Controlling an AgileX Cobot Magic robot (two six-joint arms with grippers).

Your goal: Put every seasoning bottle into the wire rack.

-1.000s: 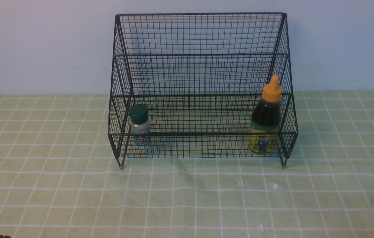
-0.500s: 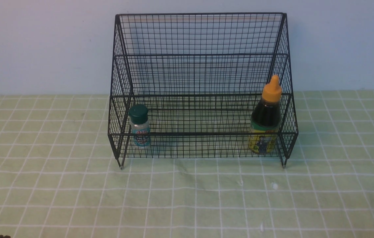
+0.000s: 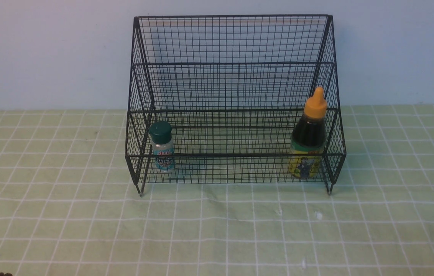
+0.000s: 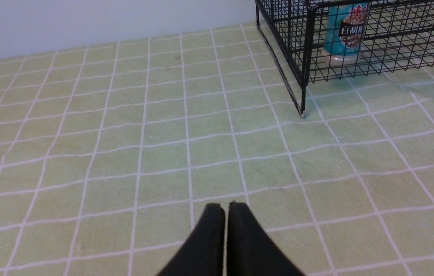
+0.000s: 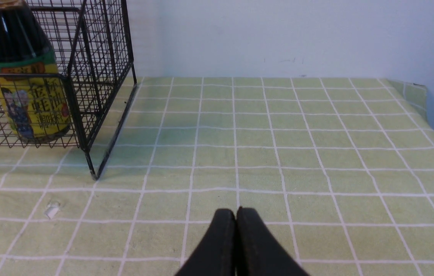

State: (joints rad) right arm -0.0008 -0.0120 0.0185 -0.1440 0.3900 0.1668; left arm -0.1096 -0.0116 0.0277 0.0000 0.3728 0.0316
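Inside wire rack [image 3: 236, 88]: shaker jar [image 3: 162, 145], sauce bottle [image 3: 308, 142] upright, task appears done; left gripper [image 4: 226, 207], right gripper [image 5: 236, 213] pinched closed, empty.

The desk [image 3: 67, 214] is covered by a pale green cloth [image 3: 393, 230] gridded with white lines, slightly wrinkled near the middle. A black wire rack [image 3: 236, 92] is set toward the far side on short legs, close to the wall. Two small white flecks [image 3: 318, 216] are seen on the cloth in front of the rack's right end. The cloth's far right corner [image 5: 412, 92] is seen folded up against the wall.
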